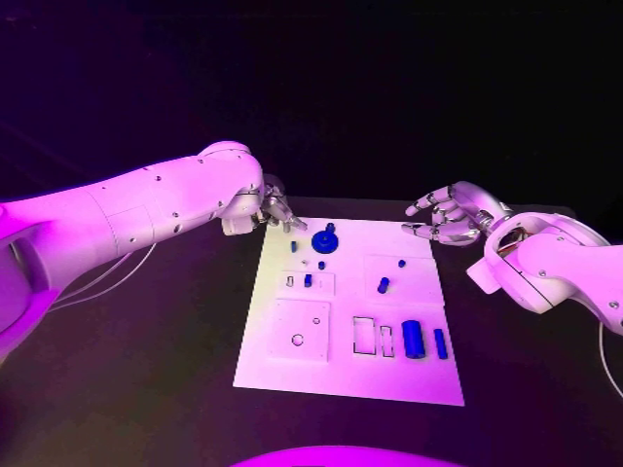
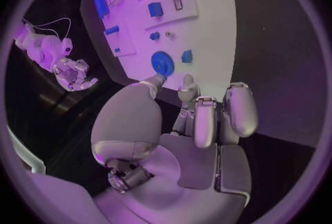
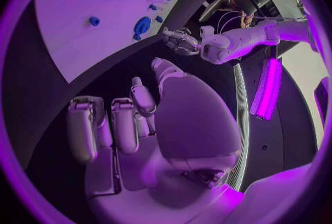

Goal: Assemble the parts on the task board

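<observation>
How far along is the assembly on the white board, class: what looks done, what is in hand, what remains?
Done: hard to tell; several blue parts sit on the task board, but whether any are seated is unclear. In hand: nothing; the left robot hand hovers at the board's far edge near the round blue disc, and the right robot hand hangs off the far right corner. Left: apparently most of the assembly.

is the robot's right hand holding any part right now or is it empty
Empty. The right hand hovers off the task board's far right corner, fingers curled apart, nothing between them.
</observation>
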You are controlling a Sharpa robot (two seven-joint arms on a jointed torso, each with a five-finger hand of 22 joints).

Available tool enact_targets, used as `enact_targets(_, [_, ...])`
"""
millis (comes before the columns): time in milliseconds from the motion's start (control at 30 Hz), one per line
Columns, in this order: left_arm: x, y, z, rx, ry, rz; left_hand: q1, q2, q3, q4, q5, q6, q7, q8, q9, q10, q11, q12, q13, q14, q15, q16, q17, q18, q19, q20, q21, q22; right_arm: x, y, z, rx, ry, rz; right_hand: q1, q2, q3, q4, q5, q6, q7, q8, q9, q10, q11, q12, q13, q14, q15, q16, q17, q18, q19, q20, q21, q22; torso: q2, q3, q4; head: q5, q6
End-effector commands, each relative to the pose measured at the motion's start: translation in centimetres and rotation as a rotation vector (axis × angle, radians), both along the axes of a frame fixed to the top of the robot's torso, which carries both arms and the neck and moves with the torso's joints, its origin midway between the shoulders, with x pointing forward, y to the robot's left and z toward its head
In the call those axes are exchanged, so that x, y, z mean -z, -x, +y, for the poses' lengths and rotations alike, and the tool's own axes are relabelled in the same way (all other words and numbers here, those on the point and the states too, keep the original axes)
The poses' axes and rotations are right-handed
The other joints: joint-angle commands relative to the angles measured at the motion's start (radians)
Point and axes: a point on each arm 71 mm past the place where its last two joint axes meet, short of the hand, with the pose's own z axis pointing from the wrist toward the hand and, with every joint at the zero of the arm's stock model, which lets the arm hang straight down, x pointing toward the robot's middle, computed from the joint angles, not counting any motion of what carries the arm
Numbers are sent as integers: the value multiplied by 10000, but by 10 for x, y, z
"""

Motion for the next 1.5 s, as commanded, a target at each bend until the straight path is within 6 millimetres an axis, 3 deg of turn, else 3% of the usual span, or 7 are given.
enact_targets(33, [6, 0, -1, 255, -165, 356, 50, 25, -33, 27, 24, 74, 30, -30, -18, -22, 46, -54, -41, 805, 95, -26, 1867, 34, -9, 35, -36, -8, -1, 1, 3, -194, 23, -184, -30, -23, 33, 2, 41, 69, -21, 32, -9, -23, -30, -57, -8, 788, -9, -36, 1507, 93, 612, -5, -68, 2118, -3, 7, 7, 8, -16])
enact_targets(900, [31, 2, -1, 86, -87, 1029, -45, 124, -121, 21, 19, 271, -7, 1, -71, -3, 23, -13, -9, 818, 85, 1, 1917, 29, 4, 43, -20, 27, -2, 1, 3, -204, -17, -325, -36, -34, 88, 0, 50, 61, -21, 36, -17, -60, -30, -103, -58, 725, -10, -202, 1273, 179, 460, -8, -440, 1931, -23, 8, 17, -19, -64])
enact_targets(1067, [33, 2, -1, 40, -56, 1069, 90, 186, -88, -9, 30, 345, -29, 6, -101, -9, 1, -9, -26, 818, 67, 2, 1916, 31, 3, 33, -19, 30, -3, 1, 3, -215, -80, -389, -109, -141, 401, -6, 63, 31, -28, 75, -56, -364, -44, -518, -460, 456, -34, -892, 456, 431, -15, -30, -1635, 1324, -23, 4, 15, -22, -69])
enact_targets(1200, [34, 1, -1, -29, -3, 1025, 199, 259, -35, -14, 32, 367, -35, -9, -132, -16, -6, -8, -42, 819, 59, 4, 1919, 28, 7, 25, -13, 42, -3, 1, 3, -231, -143, -441, -202, -283, 787, -24, 63, -21, -36, 123, -93, -1110, -70, -1656, -1565, 78, -77, -2051, -737, 762, -644, -61, -3476, 333, -27, 2, 12, -21, -64])
enact_targets(1300, [34, 1, -1, -90, 55, 968, 335, 370, 61, -17, 31, 415, -46, -13, -165, 3, -17, 17, -23, 823, 50, 12, 1933, 26, 13, 18, -5, 55, -3, 0, 3, -239, -190, -472, -271, -408, 1105, -40, 57, -91, -40, 154, -114, -1949, -56, -3040, -2913, -292, -85, -3341, -1888, 1076, -1226, -79, -5479, -819, -32, 6, 8, -19, -62])
enact_targets(1367, [34, 1, -1, -127, 124, 942, 448, 441, 148, -33, 33, 458, -59, -4, -183, 24, -29, 40, -5, 831, 40, 24, 1954, 20, 27, 12, 10, 83, -3, 0, 4, -242, -213, -489, -318, -488, 1374, -59, 63, -175, -14, 180, -126, -2564, -40, -4114, -3990, -691, -67, -4804, -3063, 1357, -1720, -68, -7558, -2094, -31, 12, 7, -21, -67])
enact_targets(1500, [34, 1, -3, -123, 279, 983, 786, 511, 404, -105, 18, 543, -112, 38, -211, 63, -77, 71, 4, 840, 1, 37, 1974, 12, 52, -18, 36, 128, -4, 0, 4, -244, -273, -529, -401, -626, 1669, -122, 52, -301, 43, 245, -127, -2735, 7, -4638, -4633, -1254, -10, -7262, -4750, 1687, -2218, -30, -10458, -4045, -30, 14, 12, -21, -60])
